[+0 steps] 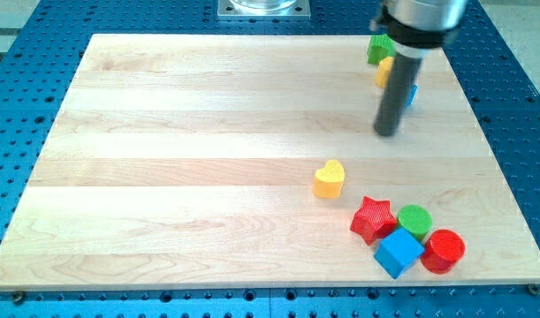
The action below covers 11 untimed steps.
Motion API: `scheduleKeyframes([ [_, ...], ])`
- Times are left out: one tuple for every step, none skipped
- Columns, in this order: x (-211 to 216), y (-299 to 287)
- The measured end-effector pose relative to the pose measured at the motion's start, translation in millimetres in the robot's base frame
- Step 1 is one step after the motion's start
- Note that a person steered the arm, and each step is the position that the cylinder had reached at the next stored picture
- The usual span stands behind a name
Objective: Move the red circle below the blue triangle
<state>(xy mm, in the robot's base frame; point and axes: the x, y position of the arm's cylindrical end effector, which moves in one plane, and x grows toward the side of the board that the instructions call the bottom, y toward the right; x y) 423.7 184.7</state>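
Note:
The red circle (443, 250) lies near the board's bottom right, touching a green circle (414, 218) and a blue cube (399, 253). A red star (373, 218) sits just to their left. The blue triangle (412, 94) is at the top right, mostly hidden behind my rod, only a blue sliver showing. My tip (388, 133) rests on the board just below and left of that blue sliver, far above the red circle.
A yellow heart (329, 179) lies near the middle. A green block (380, 48) and a yellow block (385, 71) sit at the top right, partly hidden by the rod. The wooden board (163, 177) rests on a blue perforated table.

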Motion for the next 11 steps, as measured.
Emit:
scheduleKeyframes([
  [-25.0,26.9],
  [-63.2,51.8],
  [-20.9,71.2],
  [89.2,75.9],
  [194.1,75.6],
  [192.8,51.5],
  [195.1,-13.9],
  [154.9,-63.8],
  [103.9,-75.3],
  [91.6,-85.7],
  [44.1,-54.4],
])
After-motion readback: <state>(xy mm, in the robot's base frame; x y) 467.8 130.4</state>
